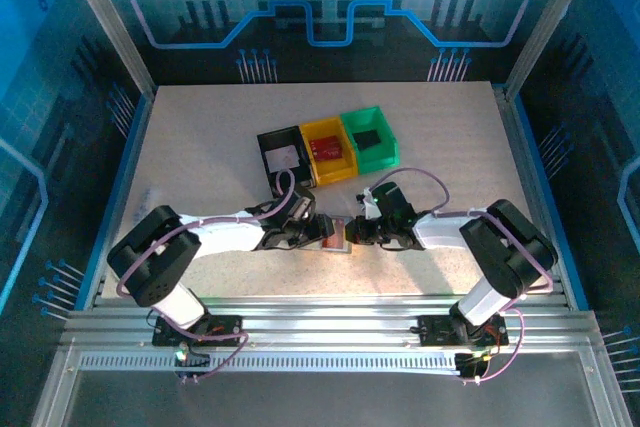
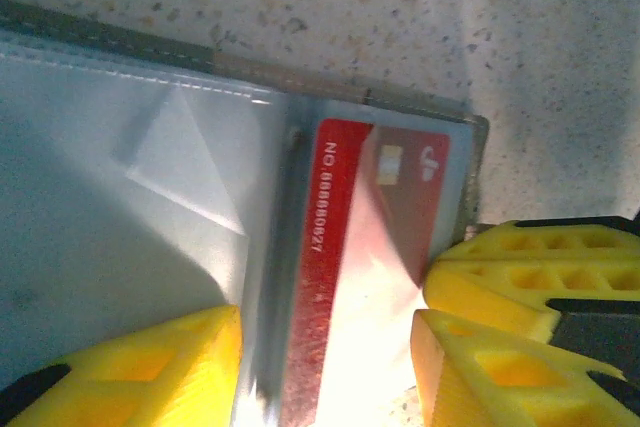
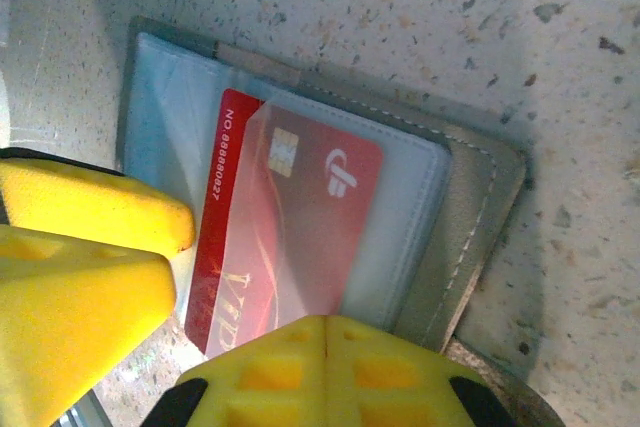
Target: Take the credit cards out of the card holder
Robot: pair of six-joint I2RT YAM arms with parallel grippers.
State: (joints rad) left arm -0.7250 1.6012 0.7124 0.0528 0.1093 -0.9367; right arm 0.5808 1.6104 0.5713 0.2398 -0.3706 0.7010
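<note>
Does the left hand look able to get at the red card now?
Probably yes: the left hand is open, one finger on either side of the red card, though a clear sleeve partly covers it.

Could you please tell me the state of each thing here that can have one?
card holder: lying open.
red card: partly slid out of its sleeve.
left gripper: jaws apart on either side of the red card, grip unclear.
right gripper: shut.

Both arms are reached inward, wrists lowered. The left gripper [image 1: 323,232] is held parted; the right gripper [image 1: 353,232] is closed.
</note>
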